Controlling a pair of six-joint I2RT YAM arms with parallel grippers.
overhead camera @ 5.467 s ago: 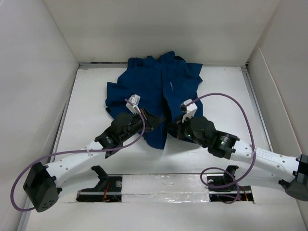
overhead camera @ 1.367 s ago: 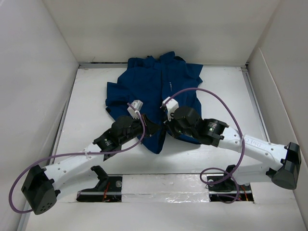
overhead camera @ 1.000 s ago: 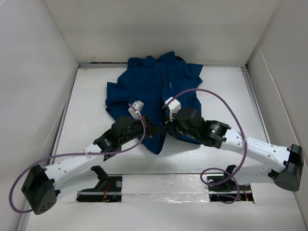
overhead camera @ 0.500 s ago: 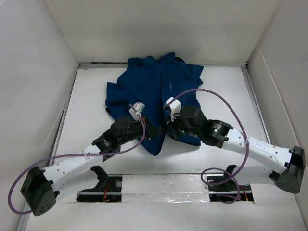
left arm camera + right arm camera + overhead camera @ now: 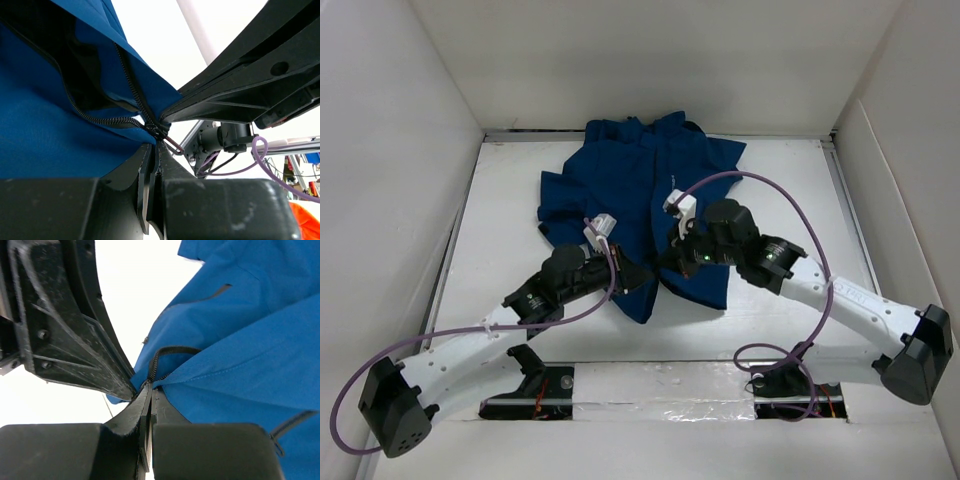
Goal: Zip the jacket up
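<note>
The royal-blue jacket (image 5: 640, 180) lies spread at the back middle of the table, its lower hem lifted towards the arms. My left gripper (image 5: 642, 273) is shut on the hem right at the bottom of the zipper. In the left wrist view the gripper (image 5: 156, 148) pinches blue fabric (image 5: 55, 135) just below the black zipper slider (image 5: 159, 131), whose pull tab (image 5: 173, 145) hangs free. My right gripper (image 5: 667, 262) meets it tip to tip. In the right wrist view that gripper (image 5: 150, 388) is shut on the jacket (image 5: 250, 365) at the zipper's (image 5: 167, 351) lower end.
White walls (image 5: 410, 120) enclose the table on three sides. Purple cables (image 5: 770, 195) loop off both arms. The two arm bases and a foil-covered strip (image 5: 660, 392) sit at the near edge. Each gripper's black fingers (image 5: 235, 95) crowd the other's wrist view.
My right arm has turned at the wrist, its gripper barely moving from its place, and the lower right hem looks much the same. The left gripper has stayed at the zipper bottom.
</note>
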